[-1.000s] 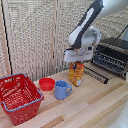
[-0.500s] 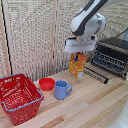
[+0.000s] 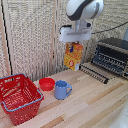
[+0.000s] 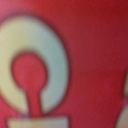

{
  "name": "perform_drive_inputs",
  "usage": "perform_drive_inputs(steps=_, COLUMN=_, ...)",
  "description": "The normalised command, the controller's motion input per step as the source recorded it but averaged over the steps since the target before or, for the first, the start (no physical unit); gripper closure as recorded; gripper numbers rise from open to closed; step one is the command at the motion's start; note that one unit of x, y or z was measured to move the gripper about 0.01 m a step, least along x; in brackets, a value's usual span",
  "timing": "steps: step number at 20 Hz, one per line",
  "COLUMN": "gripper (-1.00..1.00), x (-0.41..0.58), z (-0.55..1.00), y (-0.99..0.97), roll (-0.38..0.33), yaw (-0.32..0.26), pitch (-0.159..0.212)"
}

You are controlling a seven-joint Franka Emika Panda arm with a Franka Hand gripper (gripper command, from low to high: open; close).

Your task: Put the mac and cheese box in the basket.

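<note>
My gripper [image 3: 74, 42] hangs from the white arm and is shut on the top of the orange-yellow mac and cheese carton [image 3: 73, 56]. It holds the carton, slightly tilted, in the air well above the wooden table, to the exterior view's right of the blue mug. The red wire basket [image 3: 19, 97] stands on the table at the exterior view's lower left, well apart from the carton. The wrist view is filled by a blurred close-up of the carton's red and white print [image 4: 35, 65]; the fingers do not show there.
A small red bowl [image 3: 47, 83] and a blue mug [image 3: 62, 90] stand between the basket and the carton. A dark toaster oven [image 3: 112, 56] with its door [image 3: 94, 72] down stands at the exterior view's right. A slatted screen runs behind the table.
The gripper has risen with the carton, lifting it off the table, and has drifted a little toward the exterior view's left. The other things have not moved.
</note>
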Motion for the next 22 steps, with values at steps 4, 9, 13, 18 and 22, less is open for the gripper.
perform_drive_inputs(steps=4, gripper=1.0, x=0.484, z=0.52, y=0.78, roll=0.004, yaw=0.06, pitch=0.127)
perform_drive_inputs(steps=9, gripper=1.0, x=0.398, z=0.5, y=0.85, roll=0.0, yaw=0.042, pitch=0.109)
perform_drive_inputs(steps=13, gripper=1.0, x=0.22, z=0.54, y=0.9, roll=0.003, yaw=0.016, pitch=0.079)
perform_drive_inputs(steps=18, gripper=1.0, x=0.111, z=0.6, y=0.91, roll=0.003, yaw=0.004, pitch=0.063)
perform_drive_inputs(steps=22, gripper=1.0, x=0.003, z=0.65, y=0.9, roll=0.0, yaw=0.0, pitch=0.048)
